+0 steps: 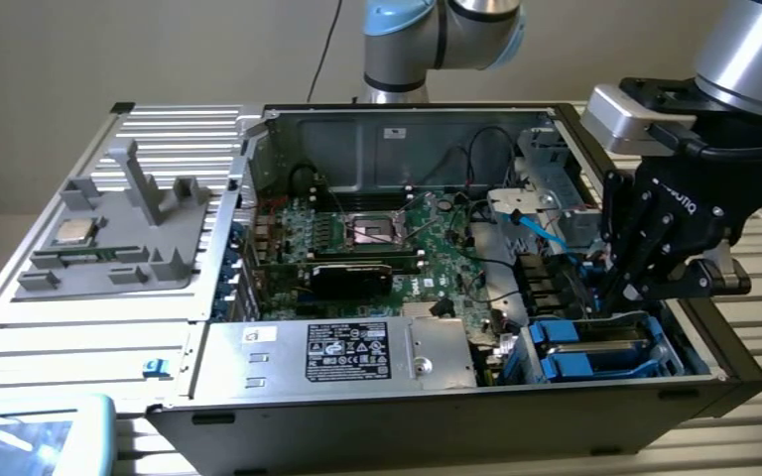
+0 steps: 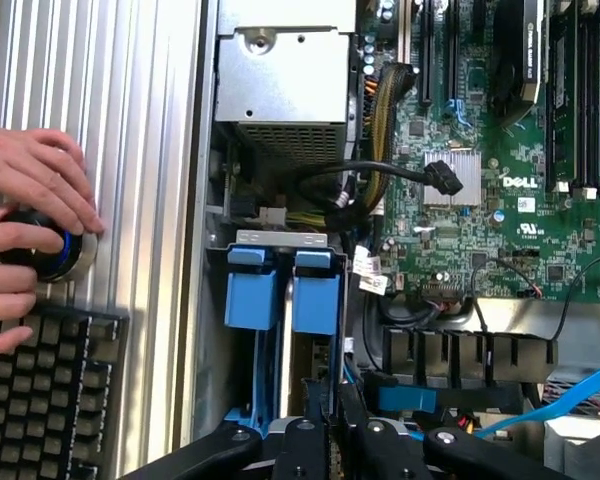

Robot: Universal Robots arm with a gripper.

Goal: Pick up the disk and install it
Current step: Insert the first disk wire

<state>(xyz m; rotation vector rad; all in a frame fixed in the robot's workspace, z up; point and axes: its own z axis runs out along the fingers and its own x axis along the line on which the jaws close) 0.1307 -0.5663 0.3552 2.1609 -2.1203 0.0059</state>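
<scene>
Seating of the disk (image 2: 315,305) in the drive bay (image 2: 280,238) of the open computer case (image 1: 354,421). Your gripper (image 1: 615,297) is hanging low in the case corner at the exterior view's right. Its fingers (image 2: 302,442) are standing almost together and appear to be pinching the thin near edge of the disk's blue frame. The disk is standing on edge inside the bay, just beside a second blue frame (image 2: 252,300). Judged from this, you are working on insertion rather than pickup.

You should be holding the disk parallel to its neighbour so that its frame is riding in its own rails; any tilt is likely to be jamming it. Pressure should be going straight along the slot and gently, since the plastic frame is probably flexing easily. A blue cable (image 2: 570,395) and black cables (image 2: 380,180) are lying near the fingers, so you should be watching them for snags.

A person's hand (image 2: 30,200) is resting on a round knob beside a keyboard (image 2: 40,400), well apart from the bay.
</scene>
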